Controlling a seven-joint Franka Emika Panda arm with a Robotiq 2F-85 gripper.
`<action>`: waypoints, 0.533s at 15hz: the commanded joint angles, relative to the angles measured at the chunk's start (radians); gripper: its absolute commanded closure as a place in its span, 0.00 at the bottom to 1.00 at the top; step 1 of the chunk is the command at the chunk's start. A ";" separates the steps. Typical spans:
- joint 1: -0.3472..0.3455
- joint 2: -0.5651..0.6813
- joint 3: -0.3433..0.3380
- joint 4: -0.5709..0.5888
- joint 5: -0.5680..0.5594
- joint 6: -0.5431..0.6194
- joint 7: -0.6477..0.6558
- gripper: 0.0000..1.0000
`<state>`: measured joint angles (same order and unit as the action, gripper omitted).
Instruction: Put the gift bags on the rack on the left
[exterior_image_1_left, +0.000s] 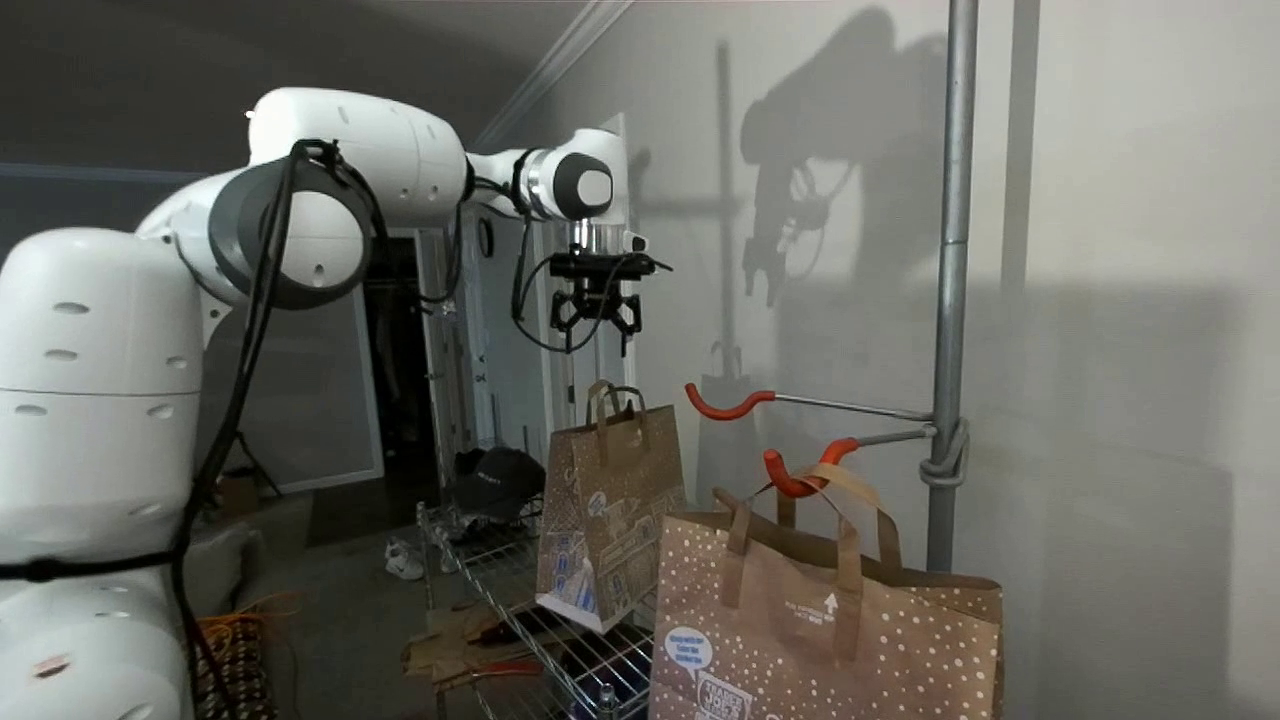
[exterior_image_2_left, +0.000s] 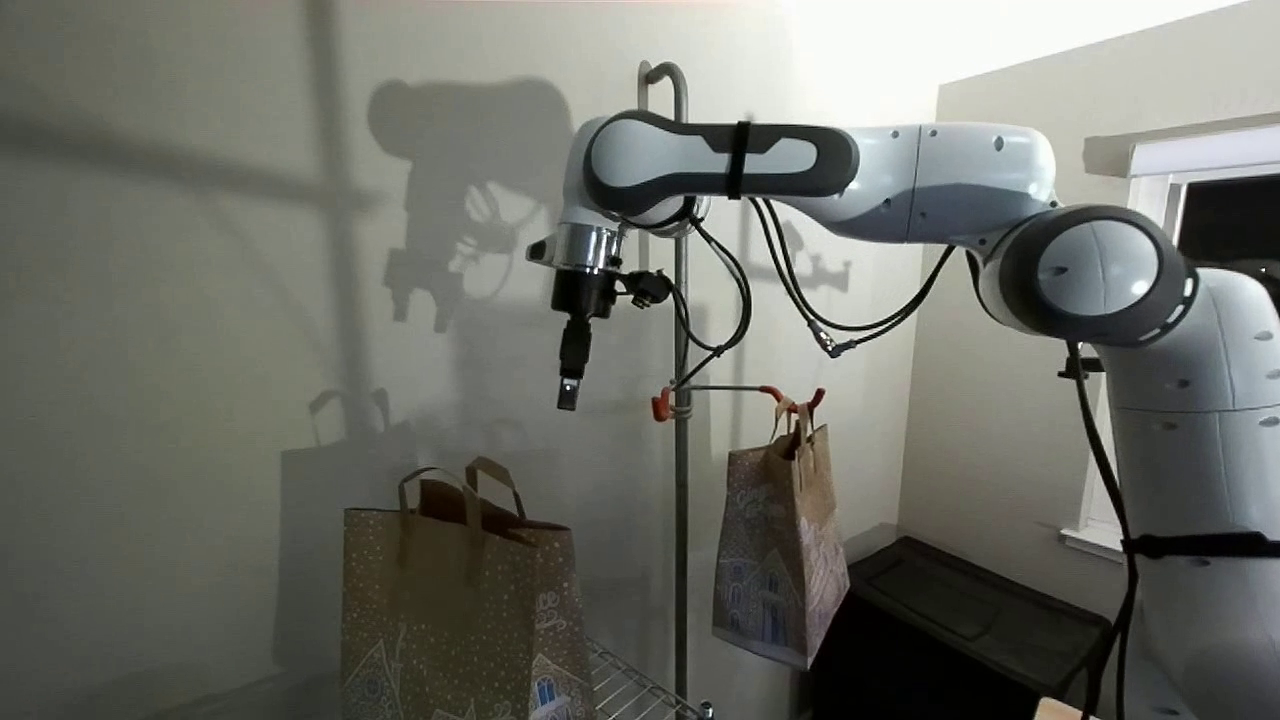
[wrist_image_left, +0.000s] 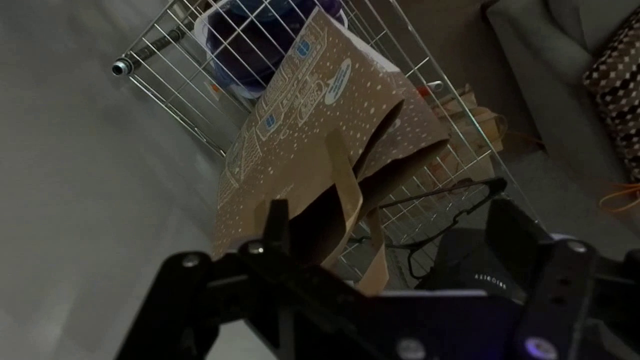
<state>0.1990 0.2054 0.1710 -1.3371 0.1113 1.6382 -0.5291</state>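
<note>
One brown paper gift bag (exterior_image_1_left: 610, 510) stands on the wire rack (exterior_image_1_left: 500, 590); its two handles point up. The same bag also shows in an exterior view (exterior_image_2_left: 460, 600) and in the wrist view (wrist_image_left: 305, 125). A second brown gift bag (exterior_image_1_left: 830, 630) hangs by its handles from a red-tipped hook (exterior_image_1_left: 790, 480) on a metal pole; it also hangs in an exterior view (exterior_image_2_left: 775, 545). My gripper (exterior_image_1_left: 597, 338) is open and empty, pointing down above the standing bag, apart from its handles. It also shows edge-on (exterior_image_2_left: 568, 392); in the wrist view its fingers (wrist_image_left: 395, 220) are spread wide.
A bare red-tipped hook (exterior_image_1_left: 730, 405) sticks out from the pole (exterior_image_1_left: 955, 250). A black cap (exterior_image_1_left: 500, 480) lies on the rack behind the bag. A dark hanger (wrist_image_left: 445, 205) lies beside the bag. A black bin (exterior_image_2_left: 940, 610) stands beyond the hanging bag, and the wall (exterior_image_2_left: 200, 300) is close behind.
</note>
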 joint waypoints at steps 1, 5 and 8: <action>-0.032 -0.153 -0.011 -0.241 0.039 0.069 -0.098 0.00; -0.019 -0.255 0.013 -0.433 0.100 0.131 -0.097 0.00; -0.016 -0.350 0.004 -0.590 0.163 0.189 -0.077 0.00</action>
<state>0.1934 -0.0109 0.1858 -1.7326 0.2083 1.7519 -0.5829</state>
